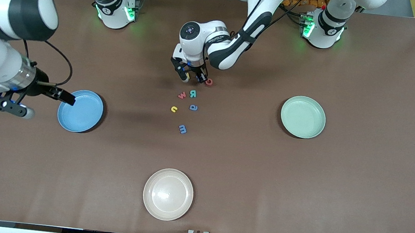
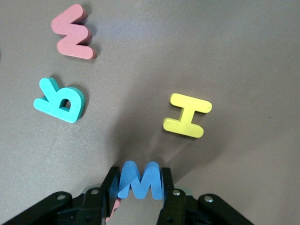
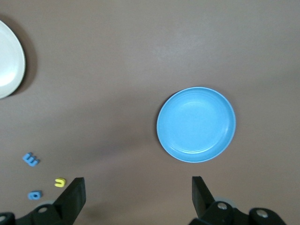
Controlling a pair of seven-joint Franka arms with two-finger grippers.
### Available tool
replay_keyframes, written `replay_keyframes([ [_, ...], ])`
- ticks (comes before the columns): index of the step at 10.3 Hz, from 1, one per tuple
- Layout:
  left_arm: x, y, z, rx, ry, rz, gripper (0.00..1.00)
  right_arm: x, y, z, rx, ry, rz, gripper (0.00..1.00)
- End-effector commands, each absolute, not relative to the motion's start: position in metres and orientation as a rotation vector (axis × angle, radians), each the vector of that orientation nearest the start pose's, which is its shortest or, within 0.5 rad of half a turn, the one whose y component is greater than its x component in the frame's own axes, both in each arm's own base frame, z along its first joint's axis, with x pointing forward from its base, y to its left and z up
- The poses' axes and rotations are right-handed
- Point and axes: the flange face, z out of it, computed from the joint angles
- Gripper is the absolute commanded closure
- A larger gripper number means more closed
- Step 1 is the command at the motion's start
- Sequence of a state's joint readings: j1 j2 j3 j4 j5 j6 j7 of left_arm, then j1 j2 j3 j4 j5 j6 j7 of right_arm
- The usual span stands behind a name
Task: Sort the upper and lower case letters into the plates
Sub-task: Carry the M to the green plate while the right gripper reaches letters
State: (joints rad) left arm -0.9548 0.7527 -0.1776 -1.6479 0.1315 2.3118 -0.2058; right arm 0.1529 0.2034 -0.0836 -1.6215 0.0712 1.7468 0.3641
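Currently on the brown table [image 1: 300,188]:

- Blue plate [image 1: 80,111]: middle left of the front view, toward the right arm's end of the table. Nothing in it.
- Mint green plate [image 1: 303,117]: middle right of the front view, toward the left arm's end. Nothing in it.
- Cream plate [image 1: 168,194]: lower centre of the front view, nearest the front camera. Nothing in it.
- Loose letters, centre of the front view, between the blue and green plates: pink W [image 1: 182,95], teal R [image 1: 193,93], yellow u [image 1: 174,108], blue a [image 1: 193,107], blue m [image 1: 182,129], the last lowest in the frame. A red letter [image 1: 208,82] lies just beside the left gripper; which letter it is cannot be told.
- Yellow H [image 2: 187,115]: flat on the table, centre right of the left wrist view.
- Left gripper [image 1: 191,77]: upper centre of the front view, above the letter cluster in the frame. Its fingers pinch a blue M [image 2: 140,180], which lies flat between them at the bottom of the left wrist view.
- Right gripper [image 1: 45,103]: left edge of the front view, over the table just beside the blue plate. Its fingers [image 3: 72,199] are spread wide and hold nothing.
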Motion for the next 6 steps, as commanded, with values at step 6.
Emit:
replay_keyframes([
  [6,0.412,-0.515,0.263,-2.842,1.390,0.482,0.89,0.635,0.106,0.419,-3.031,0.536,0.169,0.00],
])
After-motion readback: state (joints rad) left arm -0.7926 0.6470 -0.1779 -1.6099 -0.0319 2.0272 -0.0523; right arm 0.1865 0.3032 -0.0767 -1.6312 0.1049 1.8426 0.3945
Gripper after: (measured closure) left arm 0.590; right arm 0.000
